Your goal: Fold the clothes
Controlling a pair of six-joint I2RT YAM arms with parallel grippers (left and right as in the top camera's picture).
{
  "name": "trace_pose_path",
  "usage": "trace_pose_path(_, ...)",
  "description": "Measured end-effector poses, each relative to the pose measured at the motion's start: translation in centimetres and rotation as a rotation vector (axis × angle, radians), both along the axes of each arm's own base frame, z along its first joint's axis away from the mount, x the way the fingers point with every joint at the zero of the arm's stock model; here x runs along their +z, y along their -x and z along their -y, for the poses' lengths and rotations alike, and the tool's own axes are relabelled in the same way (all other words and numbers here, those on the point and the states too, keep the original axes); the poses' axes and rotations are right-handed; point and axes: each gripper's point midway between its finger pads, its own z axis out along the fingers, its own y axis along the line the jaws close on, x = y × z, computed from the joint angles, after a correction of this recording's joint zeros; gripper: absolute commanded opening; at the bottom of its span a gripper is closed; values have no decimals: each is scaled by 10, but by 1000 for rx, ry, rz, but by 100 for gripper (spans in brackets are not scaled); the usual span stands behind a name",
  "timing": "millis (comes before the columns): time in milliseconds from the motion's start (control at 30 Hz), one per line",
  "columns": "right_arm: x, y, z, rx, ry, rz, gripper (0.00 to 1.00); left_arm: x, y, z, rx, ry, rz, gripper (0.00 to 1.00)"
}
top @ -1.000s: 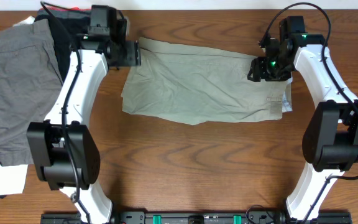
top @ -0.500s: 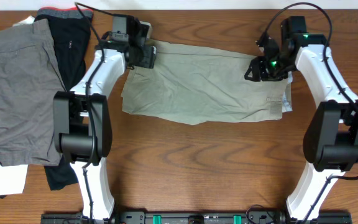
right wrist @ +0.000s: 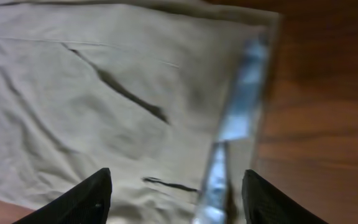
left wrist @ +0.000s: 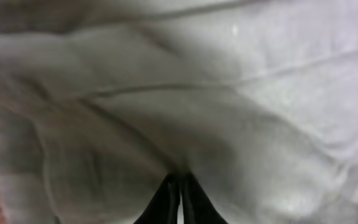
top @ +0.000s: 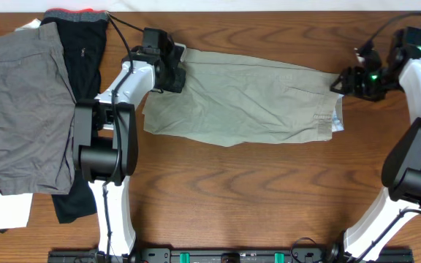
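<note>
One shorts (top: 247, 98) corner nipped in left gripper (left wrist: 180, 190); right gripper (right wrist: 176, 186) spread over other

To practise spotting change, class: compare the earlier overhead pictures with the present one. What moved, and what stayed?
The left gripper moved right onto the top-left corner of the khaki shorts; its jaws shut on the cloth. The right gripper slid right to the shorts' right edge, jaws open. The shorts, grey shorts and black garment lay unchanged.
</note>
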Motion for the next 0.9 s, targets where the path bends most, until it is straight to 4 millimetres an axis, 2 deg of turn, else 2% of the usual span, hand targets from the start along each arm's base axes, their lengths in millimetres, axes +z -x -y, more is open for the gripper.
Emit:
trace_pose_path(167,-19,9,6,1,15,-16,67,-2,3,0,0,-2,-15,6)
trace_pose_path(500,-72,12,7,5,45,54,67,-2,4,0,0,-2,-17,6)
trace_pose_path(633,-73,5,8,3,53,105,66,-3,4,0,0,-3,-18,6)
trace_pose_path(833,-74,2,6,-11,36,135,56,-3,4,0,0,-3,-18,6)
trace_pose_path(900,-74,4,3,-16,22,131,47,-3,4,0,0,-3,-18,6)
